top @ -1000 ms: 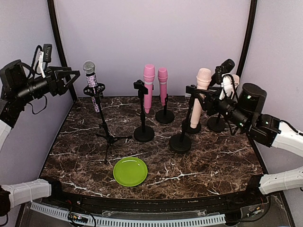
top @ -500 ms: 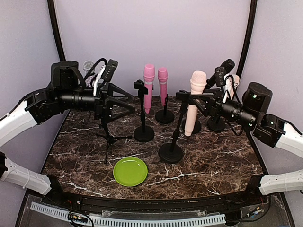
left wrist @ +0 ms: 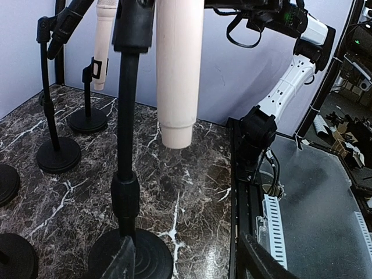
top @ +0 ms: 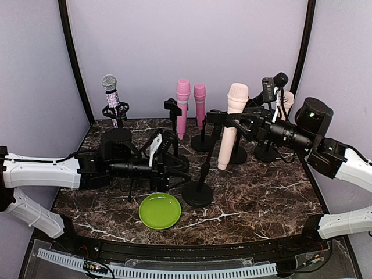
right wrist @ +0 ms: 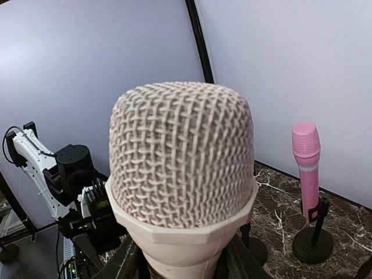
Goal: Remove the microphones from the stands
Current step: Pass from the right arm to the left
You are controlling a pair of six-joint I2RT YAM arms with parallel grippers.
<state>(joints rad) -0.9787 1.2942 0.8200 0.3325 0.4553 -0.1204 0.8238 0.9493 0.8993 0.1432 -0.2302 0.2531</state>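
your left tool (top: pixel 177 168) has swept down from high at nine o'clock to the stand base (top: pixel 197 193), jaws apart but narrowing. your right tool (top: pixel 230 120) grips the cream microphone (top: pixel 235 99), still clipped in at bench centre. bracing the stand looks next.

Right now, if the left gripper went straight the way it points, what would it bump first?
Most likely the round black base of the stand holding the cream microphone, right ahead of the left gripper.

plate (top: pixel 160 210) at front, stand base (top: pixel 197 194) just right, tripod microphone (top: pixel 110 87) back left
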